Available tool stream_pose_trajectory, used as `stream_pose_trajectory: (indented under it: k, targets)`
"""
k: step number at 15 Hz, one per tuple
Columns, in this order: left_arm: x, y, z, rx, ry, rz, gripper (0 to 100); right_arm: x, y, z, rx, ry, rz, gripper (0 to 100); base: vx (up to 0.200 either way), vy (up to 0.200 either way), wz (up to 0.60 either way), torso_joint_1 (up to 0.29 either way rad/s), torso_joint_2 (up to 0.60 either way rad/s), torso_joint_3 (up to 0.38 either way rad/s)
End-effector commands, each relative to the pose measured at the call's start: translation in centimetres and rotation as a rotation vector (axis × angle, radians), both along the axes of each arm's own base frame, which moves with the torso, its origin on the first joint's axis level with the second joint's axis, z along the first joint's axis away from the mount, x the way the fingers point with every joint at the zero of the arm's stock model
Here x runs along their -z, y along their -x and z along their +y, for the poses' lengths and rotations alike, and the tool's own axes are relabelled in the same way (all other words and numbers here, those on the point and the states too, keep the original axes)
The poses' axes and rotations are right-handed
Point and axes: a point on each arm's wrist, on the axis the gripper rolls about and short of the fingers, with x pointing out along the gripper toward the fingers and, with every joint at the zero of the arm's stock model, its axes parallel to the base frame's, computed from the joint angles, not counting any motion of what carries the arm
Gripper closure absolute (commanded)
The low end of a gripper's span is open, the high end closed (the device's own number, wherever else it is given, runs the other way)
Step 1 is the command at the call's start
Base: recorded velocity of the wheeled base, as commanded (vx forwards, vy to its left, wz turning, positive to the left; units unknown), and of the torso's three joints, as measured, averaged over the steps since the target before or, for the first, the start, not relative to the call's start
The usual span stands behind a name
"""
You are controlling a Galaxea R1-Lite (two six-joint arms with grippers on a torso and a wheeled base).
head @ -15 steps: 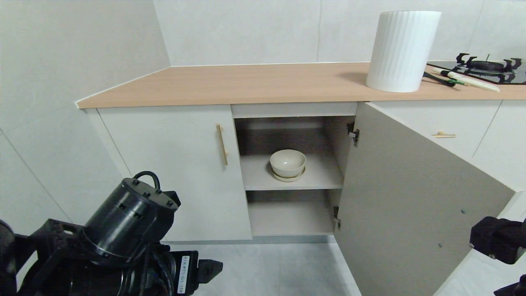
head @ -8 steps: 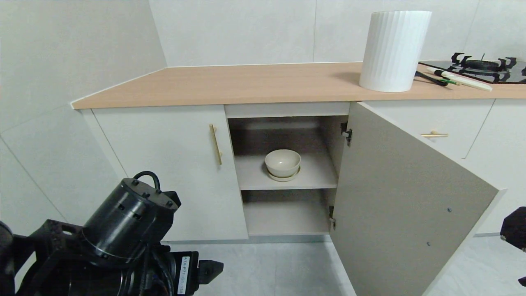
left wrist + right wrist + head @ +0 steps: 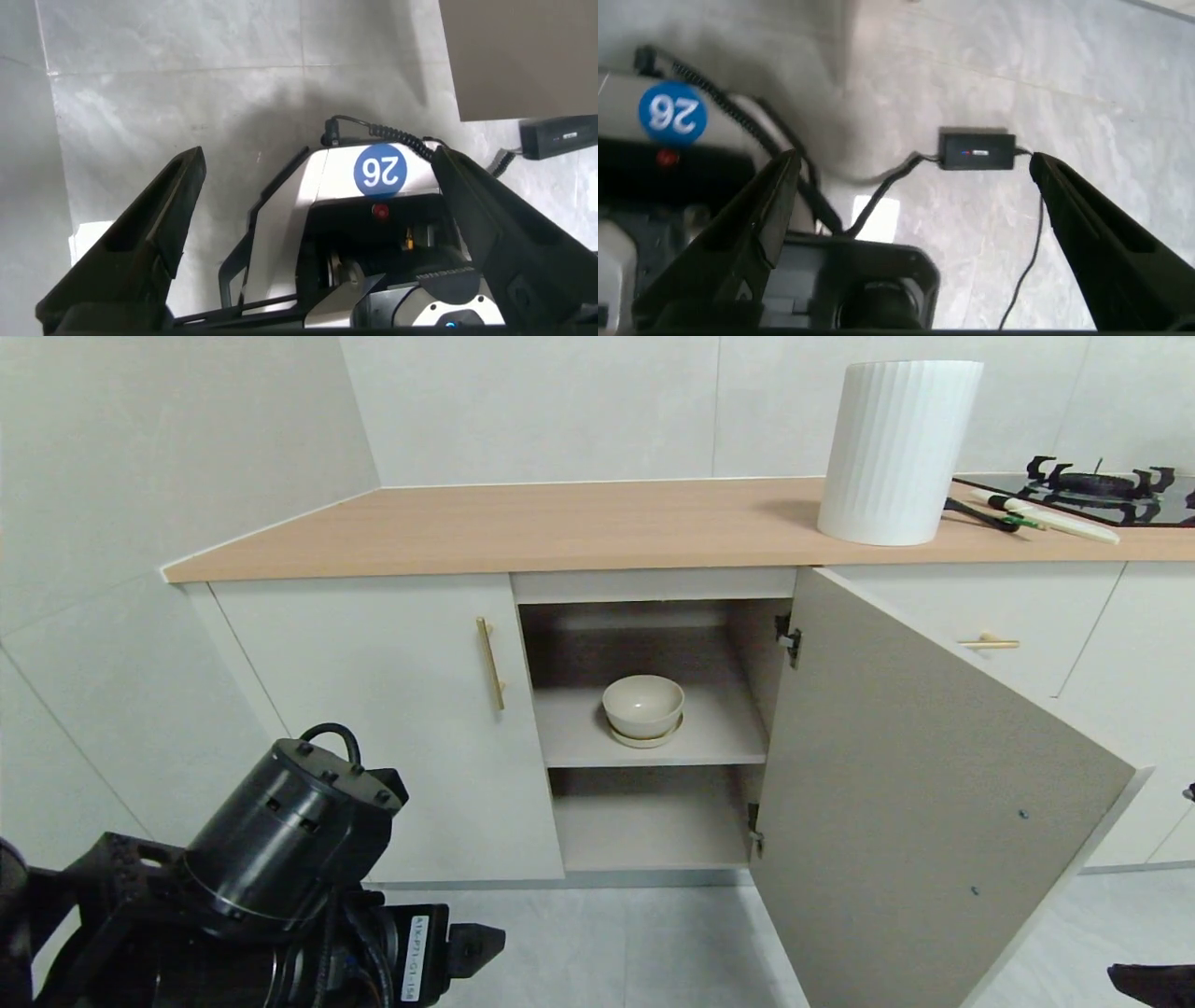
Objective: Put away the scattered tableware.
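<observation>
Desk (image 3: 523, 527) runs along the wall above the cabinet (image 3: 653, 586). The cabinet's right door (image 3: 915, 784) is swung wide open, its free edge out over the floor (image 3: 635, 943). The left door (image 3: 373, 709) is shut, with a vertical gold handle (image 3: 490, 663) right by the opening. The opening faces a strip of floor between the left arm (image 3: 280, 849) and the open door.

The left arm is folded low in front of the cabinet's shut door. There's a white label (image 3: 413, 959) on it, print too small to make out.

Left end effector (image 3: 318, 159) is aimed at the floor, fingers spread wide. Right end effector (image 3: 913, 159) is the same: pointing down, fingers wide. A black power brick (image 3: 976, 149) with its cable lies on the tiles below it.

A ribbed white canister (image 3: 898, 453) stands on the desk above the cabinet's hinge side, with utensils (image 3: 1046, 515) just right of it.

Bowl (image 3: 642, 706) sits upright on a saucer (image 3: 642, 739), mid-width on the cabinet's upper shelf (image 3: 724, 737), with shelf showing on both sides. Lower shelf (image 3: 644, 826) is under it.
</observation>
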Motion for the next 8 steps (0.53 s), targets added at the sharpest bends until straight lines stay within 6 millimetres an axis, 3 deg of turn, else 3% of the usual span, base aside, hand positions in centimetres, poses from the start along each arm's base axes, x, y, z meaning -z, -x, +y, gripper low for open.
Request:
stream_pose_trajectory:
  k: [1, 8]
  targets:
    - [0.0, 0.0, 0.0, -0.001, -0.002, 0.001, 0, -0.3, -0.6, -1.1, 0.073, 0.021, -0.006, 0, 0.000, 0.000, 0.00, 0.000, 0.00, 0.000]
    - [0.1, 0.0, 0.0, -0.003, -0.002, 0.002, 0, 1.1, -5.1, -3.4, 0.248, 0.059, -0.028, 0, 0.000, 0.000, 0.00, 0.000, 0.00, 0.000]
